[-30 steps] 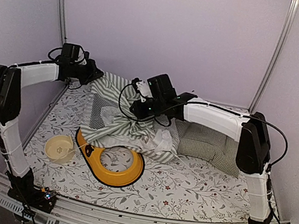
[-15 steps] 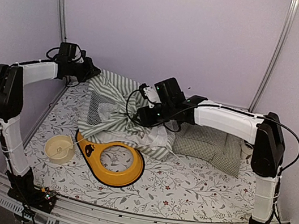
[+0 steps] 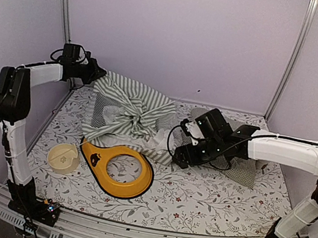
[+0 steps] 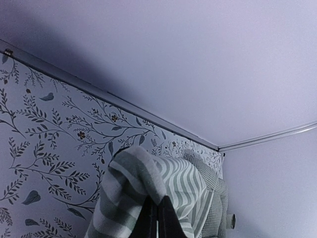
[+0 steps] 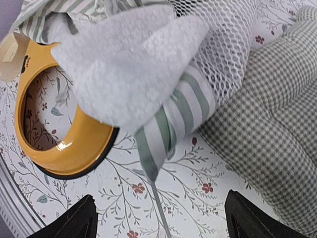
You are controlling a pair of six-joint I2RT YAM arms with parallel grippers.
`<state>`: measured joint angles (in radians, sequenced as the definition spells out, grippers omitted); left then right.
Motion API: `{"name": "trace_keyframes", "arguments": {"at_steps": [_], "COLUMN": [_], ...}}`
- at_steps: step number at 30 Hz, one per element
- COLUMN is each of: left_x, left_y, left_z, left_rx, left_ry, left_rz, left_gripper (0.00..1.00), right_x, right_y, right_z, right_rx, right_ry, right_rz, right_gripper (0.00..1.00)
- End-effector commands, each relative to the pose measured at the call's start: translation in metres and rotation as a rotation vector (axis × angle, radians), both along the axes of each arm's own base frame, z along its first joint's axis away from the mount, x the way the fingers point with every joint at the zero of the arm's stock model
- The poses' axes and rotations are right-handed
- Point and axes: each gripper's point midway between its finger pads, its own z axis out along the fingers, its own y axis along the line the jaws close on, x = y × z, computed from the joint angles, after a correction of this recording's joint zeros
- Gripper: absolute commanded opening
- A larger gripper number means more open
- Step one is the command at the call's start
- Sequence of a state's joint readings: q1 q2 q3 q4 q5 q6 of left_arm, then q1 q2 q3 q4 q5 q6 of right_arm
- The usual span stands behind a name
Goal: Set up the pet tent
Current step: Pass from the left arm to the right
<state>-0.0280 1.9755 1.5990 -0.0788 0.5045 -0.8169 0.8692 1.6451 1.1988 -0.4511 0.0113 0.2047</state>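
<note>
The left gripper (image 3: 96, 75) is fully closed on a fold of the green-and-white striped fabric pet tent (image 3: 130, 113), holding that far-left corner above the floral-patterned worktop (image 3: 206, 203). The tent lies collapsed and crumpled at centre-left of the worktop. The right gripper (image 5: 159, 201) is spread wide and grips nothing. It hangs over the tent's near-right edge, above a thin white pole (image 5: 163, 225). A green-checked padded cushion (image 5: 267, 114) touches the tent on the right. A yellow plastic ring (image 3: 130, 181) lies partly under the tent.
</note>
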Motion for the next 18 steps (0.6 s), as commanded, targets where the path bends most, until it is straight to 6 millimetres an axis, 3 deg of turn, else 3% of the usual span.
{"name": "trace_keyframes", "arguments": {"at_steps": [1,9,13,16,18], "left_x": [0.019,0.03,0.031,0.033,0.033], "left_y": [0.015,0.018,0.018,0.018,0.016], "left_z": [0.006,0.004,0.0,-0.002,-0.003], "left_rx": [-0.014,-0.01,-0.011,-0.018,-0.023], "left_ry": [-0.041,-0.037,-0.03,-0.027,-0.025], "left_rz": [0.017,0.003,0.004,0.003,0.001], "left_gripper": [0.0,0.0,0.0,0.0,0.0], "right_x": [-0.014,-0.032,-0.035,-0.03,-0.023], "right_y": [-0.03,-0.059,-0.061,-0.047,-0.033], "right_z": [-0.008,-0.04,-0.043,-0.038,-0.033], "right_rx": [-0.035,-0.131,-0.129,-0.095,-0.069], "right_ry": [0.044,0.11,0.116,0.107,0.093], "right_rz": [-0.079,-0.122,-0.12,-0.094,-0.069], "right_gripper": [0.9,0.67,0.41,0.12,0.0]}}
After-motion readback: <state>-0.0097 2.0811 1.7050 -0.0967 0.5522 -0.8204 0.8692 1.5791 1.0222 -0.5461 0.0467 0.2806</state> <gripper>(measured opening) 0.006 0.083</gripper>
